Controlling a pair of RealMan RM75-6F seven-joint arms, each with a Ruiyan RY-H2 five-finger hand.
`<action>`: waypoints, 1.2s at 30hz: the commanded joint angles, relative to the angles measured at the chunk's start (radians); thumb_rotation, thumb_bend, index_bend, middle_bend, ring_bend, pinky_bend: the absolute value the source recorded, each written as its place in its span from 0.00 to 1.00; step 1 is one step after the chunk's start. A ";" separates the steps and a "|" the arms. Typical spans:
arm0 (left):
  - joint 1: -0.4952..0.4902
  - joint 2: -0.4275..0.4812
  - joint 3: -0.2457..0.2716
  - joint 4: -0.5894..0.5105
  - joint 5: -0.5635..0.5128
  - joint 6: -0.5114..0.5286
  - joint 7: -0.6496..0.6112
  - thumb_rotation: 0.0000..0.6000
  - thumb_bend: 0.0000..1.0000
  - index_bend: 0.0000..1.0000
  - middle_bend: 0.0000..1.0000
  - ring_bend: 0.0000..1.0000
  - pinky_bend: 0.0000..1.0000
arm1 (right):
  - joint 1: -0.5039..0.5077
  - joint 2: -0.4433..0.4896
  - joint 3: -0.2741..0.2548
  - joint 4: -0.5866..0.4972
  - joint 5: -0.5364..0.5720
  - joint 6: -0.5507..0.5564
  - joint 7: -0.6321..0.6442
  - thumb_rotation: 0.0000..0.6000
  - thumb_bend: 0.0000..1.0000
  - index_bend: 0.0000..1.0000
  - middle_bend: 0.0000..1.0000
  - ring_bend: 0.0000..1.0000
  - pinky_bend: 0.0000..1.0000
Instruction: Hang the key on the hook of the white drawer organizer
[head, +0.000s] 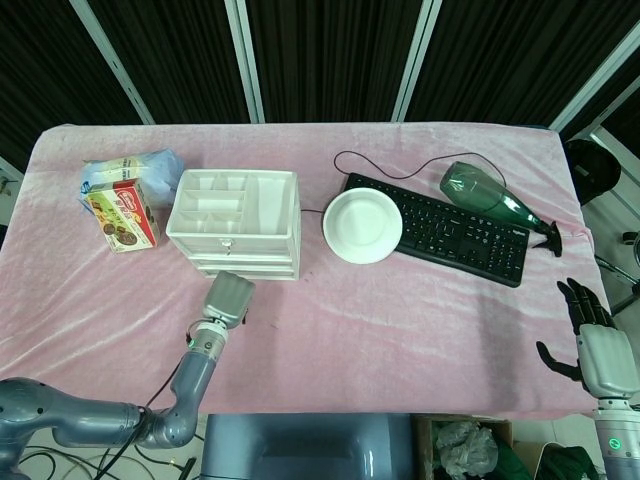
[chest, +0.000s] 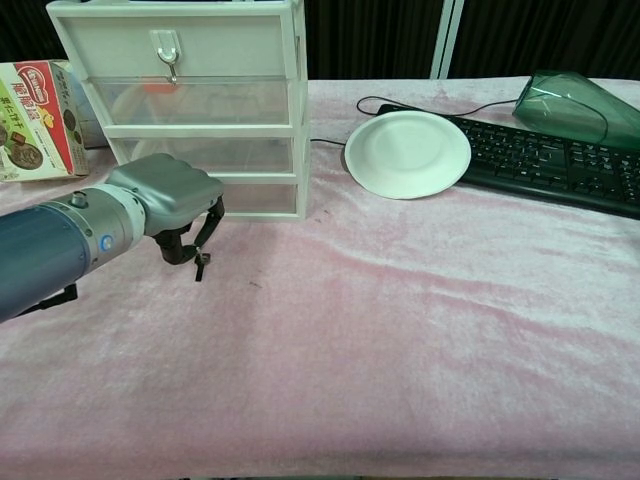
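Observation:
My left hand (chest: 172, 195) (head: 228, 297) hovers just in front of the white drawer organizer (chest: 190, 110) (head: 236, 222), fingers curled down and pinching a small dark key (chest: 201, 262) that dangles above the pink cloth. The organizer's hook (chest: 168, 52) sits on its top drawer front, well above the key; it also shows small in the head view (head: 227, 244). My right hand (head: 592, 330) hovers at the table's far right edge, fingers spread, holding nothing. It does not appear in the chest view.
A white plate (chest: 407, 152) lies right of the organizer, beside a black keyboard (chest: 545, 162) and a green bottle (chest: 575, 100) on its side. A snack box (chest: 32, 118) and a bag (head: 135, 165) stand left of the organizer.

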 joint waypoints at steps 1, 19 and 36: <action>0.000 -0.001 -0.001 0.001 0.005 0.001 -0.004 1.00 0.41 0.60 1.00 1.00 1.00 | 0.000 0.000 0.000 0.000 0.000 0.000 0.000 1.00 0.27 0.00 0.00 0.00 0.15; -0.008 0.091 0.008 -0.137 0.153 0.051 -0.005 1.00 0.42 0.60 1.00 1.00 1.00 | 0.000 -0.001 0.000 0.001 0.001 0.000 -0.001 1.00 0.27 0.00 0.00 0.00 0.15; -0.077 0.449 0.112 -0.299 0.690 -0.027 -0.111 1.00 0.42 0.61 1.00 1.00 1.00 | -0.002 -0.002 -0.001 0.002 -0.005 0.007 -0.007 1.00 0.27 0.00 0.00 0.00 0.15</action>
